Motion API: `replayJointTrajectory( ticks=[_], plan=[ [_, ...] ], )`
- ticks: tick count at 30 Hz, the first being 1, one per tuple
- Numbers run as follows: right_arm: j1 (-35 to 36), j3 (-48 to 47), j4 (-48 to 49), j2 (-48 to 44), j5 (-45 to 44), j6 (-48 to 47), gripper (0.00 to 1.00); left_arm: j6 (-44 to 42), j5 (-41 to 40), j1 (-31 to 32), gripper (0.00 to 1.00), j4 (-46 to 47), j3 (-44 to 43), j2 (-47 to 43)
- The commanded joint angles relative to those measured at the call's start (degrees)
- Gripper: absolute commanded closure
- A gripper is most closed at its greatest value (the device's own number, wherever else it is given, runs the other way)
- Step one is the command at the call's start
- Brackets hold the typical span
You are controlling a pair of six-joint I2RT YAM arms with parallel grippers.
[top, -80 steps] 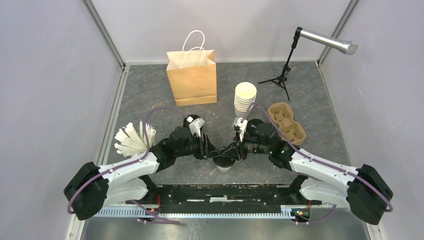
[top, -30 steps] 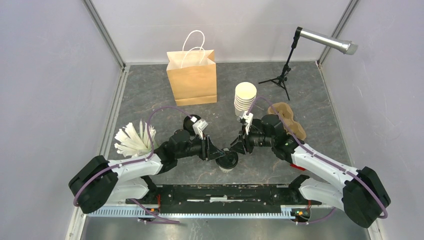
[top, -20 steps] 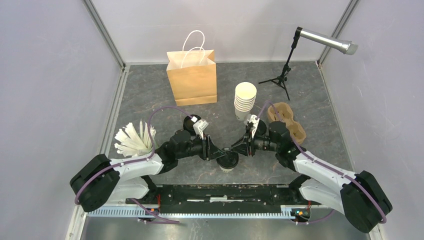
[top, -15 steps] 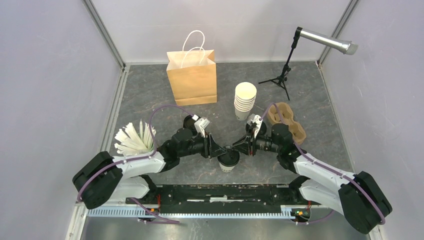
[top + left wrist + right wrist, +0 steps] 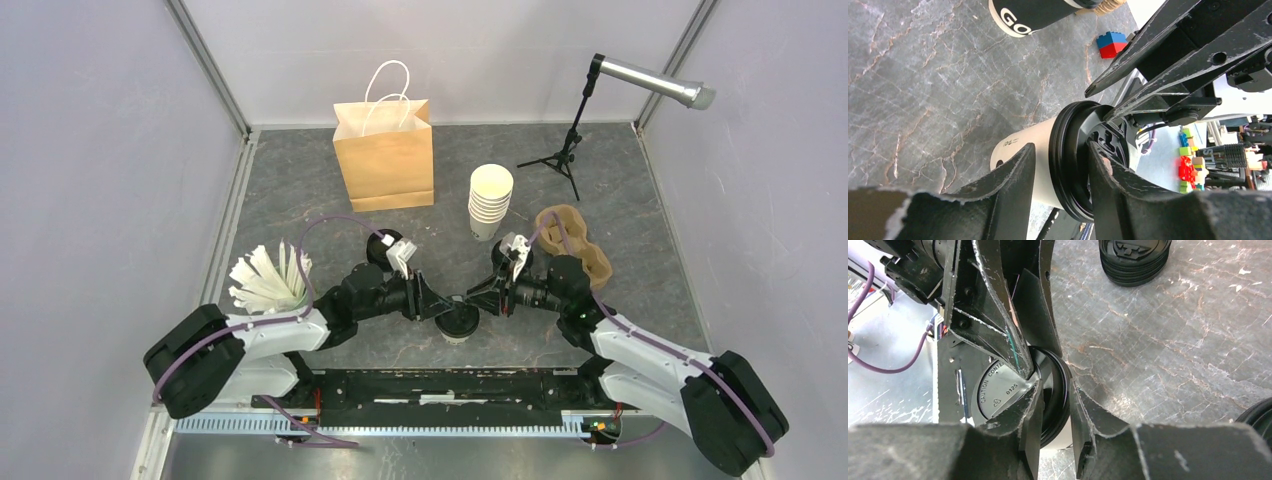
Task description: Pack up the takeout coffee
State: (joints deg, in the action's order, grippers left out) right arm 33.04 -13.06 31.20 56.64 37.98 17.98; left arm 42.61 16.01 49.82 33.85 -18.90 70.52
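Grey stone-patterned tabletop (image 5: 620, 190), boxed in by pale lilac walls, carries the takeout coffee (image 5: 458, 322) upright at its near middle, black lid on, between the two arms. From the left the left gripper (image 5: 441, 309) reaches in low and nearly level. Its fingers (image 5: 1013, 185) stand apart astride the lid's rim, one over the lid top, the other outside by the cup wall with a sliver of cream showing between. The right gripper (image 5: 477, 301) comes in from the right the same way, its fingers (image 5: 1088, 425) close on either side of the rim; whether they actually pinch it I cannot tell. Just beyond the left wrist sits a pile of black lids (image 5: 1134, 260). Farther back stand a stack of lidless cups (image 5: 490, 200), a pulp cup carrier (image 5: 575, 245) to its right, and a brown paper bag (image 5: 385, 155) by the far wall. A bundle of white sticks (image 5: 265, 280) lies at the left, and a small tripod (image 5: 563, 155) stands far right.
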Motion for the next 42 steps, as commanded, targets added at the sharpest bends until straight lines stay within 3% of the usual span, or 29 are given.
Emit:
replayJointTrajectory(
  ticks=[1, 9, 17, 23, 30, 42],
  plan=[
    [0.2, -1.6, -15.6, -0.5, 0.3, -1.9, 0.67, 0.2, -1.5, 0.8, 0.48, -11.1, 4.0, -0.2],
    [0.2, -12.2, -27.5, -5.2, -3.1, -5.6, 0.45, -0.4, -0.3, 0.8, 0.32, -17.3, -5.8, -3.4],
    [2.7, -17.6, -37.2, -8.5, -8.6, -7.6, 0.47, -4.7, -6.6, 0.8, 0.23, -31.3, -14.0, -8.8],
    [10.9, -21.6, -41.7, -8.9, -18.5, -8.1, 0.45, -3.5, -4.7, 0.8, 0.35, -32.1, -10.7, -11.0],
    [16.9, -21.5, -40.7, -5.8, -21.5, -7.6, 0.58, -1.1, -1.4, 0.8, 0.4, -26.9, -5.5, -9.0],
    [18.4, -13.7, -40.9, -6.3, -27.0, -7.6, 0.64, 6.1, -1.1, 1.7, 0.57, -12.2, 4.4, -4.4]
  ],
)
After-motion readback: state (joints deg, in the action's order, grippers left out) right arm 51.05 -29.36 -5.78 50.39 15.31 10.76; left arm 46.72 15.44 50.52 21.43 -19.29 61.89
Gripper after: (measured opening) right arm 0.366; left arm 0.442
